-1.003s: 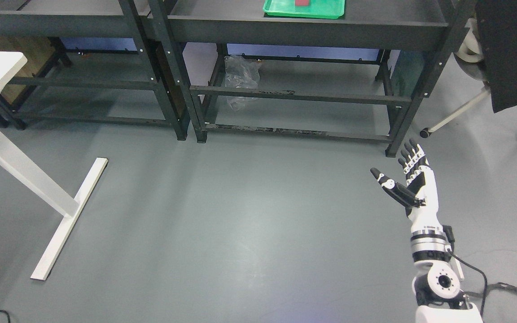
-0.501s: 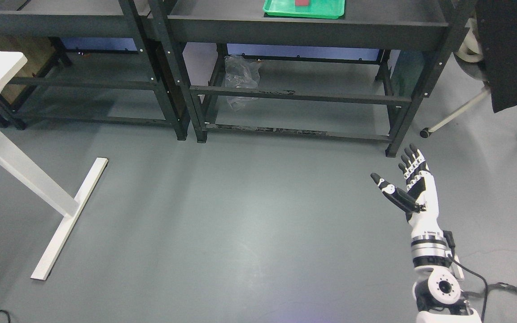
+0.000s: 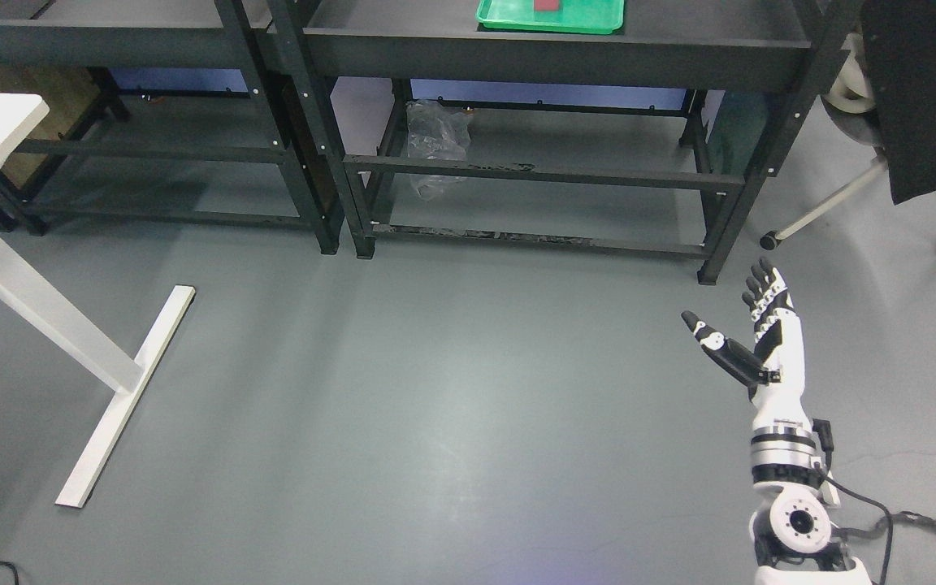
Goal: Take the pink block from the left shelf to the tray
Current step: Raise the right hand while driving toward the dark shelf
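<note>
Right hand (image 3: 748, 341) empty, fingers spread wide, above floor; small pink-red block (image 3: 548, 5) lay in shallow green plastic tray (image 3: 550, 18) on black metal shelf (image 3: 557, 50); transfer looked done.

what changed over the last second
The right hand has drifted slightly rightward and turned more edge-on, fingers open and empty throughout. The green tray with the pink block in it, the shelves and the white table stayed as they were.
</note>
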You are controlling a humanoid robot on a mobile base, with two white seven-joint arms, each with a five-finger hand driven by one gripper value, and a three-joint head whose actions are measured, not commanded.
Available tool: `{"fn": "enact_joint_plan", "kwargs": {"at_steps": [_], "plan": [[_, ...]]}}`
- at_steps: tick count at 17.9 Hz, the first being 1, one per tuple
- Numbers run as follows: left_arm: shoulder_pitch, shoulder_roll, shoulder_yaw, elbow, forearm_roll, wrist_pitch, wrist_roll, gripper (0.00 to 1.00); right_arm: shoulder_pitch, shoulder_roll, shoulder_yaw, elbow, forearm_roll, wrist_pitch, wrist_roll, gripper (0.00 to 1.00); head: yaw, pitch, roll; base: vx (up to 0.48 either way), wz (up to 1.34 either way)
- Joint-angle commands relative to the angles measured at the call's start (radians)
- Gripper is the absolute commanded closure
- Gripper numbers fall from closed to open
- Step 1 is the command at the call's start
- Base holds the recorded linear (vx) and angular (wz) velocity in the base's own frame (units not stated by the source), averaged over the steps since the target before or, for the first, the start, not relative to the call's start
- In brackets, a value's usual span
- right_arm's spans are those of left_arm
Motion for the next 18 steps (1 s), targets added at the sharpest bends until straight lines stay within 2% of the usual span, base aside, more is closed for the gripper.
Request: {"fn": "enact_joint_plan", "kwargs": {"at_steps": [1, 4, 6, 8, 15, 18], "plan": [[-0.029, 0.017, 0.0, -0.017, 0.0, -0.001, 0.0, 0.0, -0.001, -0.018, 0.012, -0.006, 0.403, 0.018, -0.106, 0.01, 0.0, 0.0, 0.0, 0.0, 0.0], [-0.029, 0.017, 0.0, -0.017, 0.0, -0.001, 0.0, 0.0, -0.012, -0.018, 0.015, -0.012, 0.513, 0.064, -0.077, 0.01, 0.0, 0.0, 0.0, 0.0, 0.0], [-0.029, 0.017, 0.0, -0.017, 0.0, -0.001, 0.0, 0.0, -0.016, -0.028, 0.015, -0.023, 0.677, 0.102, -0.037, 0.01, 0.0, 0.0, 0.0, 0.0, 0.0], [-0.031, 0.017, 0.0, -0.017, 0.0, -0.001, 0.0, 0.0, -0.016, -0.049, 0.015, -0.029, 0.754, 0.108, 0.012, 0.01, 0.0, 0.0, 0.0, 0.0, 0.0], [-0.031, 0.017, 0.0, -0.017, 0.0, -0.001, 0.0, 0.0, -0.012, -0.109, 0.017, -0.073, 0.75, 0.133, 0.029, 0.01, 0.0, 0.0, 0.0, 0.018, 0.0], [-0.029, 0.017, 0.0, -0.017, 0.0, -0.001, 0.0, 0.0, -0.033, -0.135, 0.015, -0.095, 0.817, 0.135, 0.029, 0.01, 0.0, 0.0, 0.0, 0.062, 0.0]]}}
